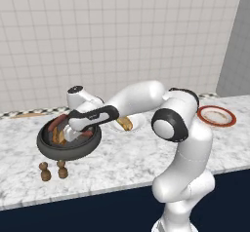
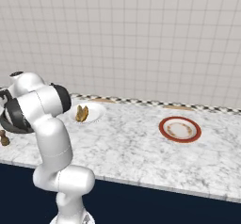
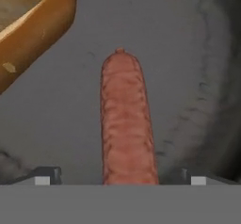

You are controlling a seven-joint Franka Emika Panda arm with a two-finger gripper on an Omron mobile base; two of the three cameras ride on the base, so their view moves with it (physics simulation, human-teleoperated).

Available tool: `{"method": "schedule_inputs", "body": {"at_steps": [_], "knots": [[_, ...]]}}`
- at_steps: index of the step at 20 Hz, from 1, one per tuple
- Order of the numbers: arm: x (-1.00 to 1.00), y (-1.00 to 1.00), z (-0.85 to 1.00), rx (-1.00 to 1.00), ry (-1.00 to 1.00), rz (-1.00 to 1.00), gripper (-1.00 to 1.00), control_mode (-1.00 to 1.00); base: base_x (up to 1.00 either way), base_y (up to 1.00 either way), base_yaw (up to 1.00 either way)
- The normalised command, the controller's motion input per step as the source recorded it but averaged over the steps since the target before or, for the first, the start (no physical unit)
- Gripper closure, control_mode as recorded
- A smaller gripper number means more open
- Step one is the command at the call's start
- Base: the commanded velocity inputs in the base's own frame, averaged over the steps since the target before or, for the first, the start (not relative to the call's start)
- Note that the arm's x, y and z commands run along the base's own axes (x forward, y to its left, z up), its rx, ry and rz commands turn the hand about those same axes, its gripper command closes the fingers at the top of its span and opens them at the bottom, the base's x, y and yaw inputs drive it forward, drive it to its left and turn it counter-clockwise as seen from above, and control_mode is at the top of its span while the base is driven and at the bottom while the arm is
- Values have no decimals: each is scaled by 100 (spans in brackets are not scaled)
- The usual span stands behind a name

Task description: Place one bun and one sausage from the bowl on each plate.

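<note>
The dark bowl [image 1: 54,153] sits at the counter's left, holding a bun [image 1: 58,136] and two red sausages [image 1: 57,121]. My gripper [image 1: 73,135] reaches down into it. Seen from the hand, the gripper [image 3: 120,176] is open, its fingertips [image 3: 47,173] standing wide on either side of a sausage [image 3: 128,119] that lies on the bowl floor [image 3: 75,124], not touching it. A bun [image 3: 33,30] lies at upper left. The white plate [image 1: 136,125] just right of the bowl carries a bun [image 1: 125,124]. The red-rimmed plate [image 1: 216,115] at far right holds nothing.
Two small brown shakers [image 1: 53,171] stand on the marble in front of the bowl, near the counter's front edge. The tiled wall runs close behind. From the right base camera, the white plate [image 2: 94,115] and red-rimmed plate [image 2: 180,129] sit well apart.
</note>
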Motion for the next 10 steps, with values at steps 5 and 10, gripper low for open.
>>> {"method": "schedule_inputs", "body": {"at_steps": [5, 10], "knots": [[0, 0, -11, 0, -1, 0, 100, -100, 0, 0, 0], [-2, -3, 10, 0, -3, -1, 100, -100, 0, 0, 0]]}}
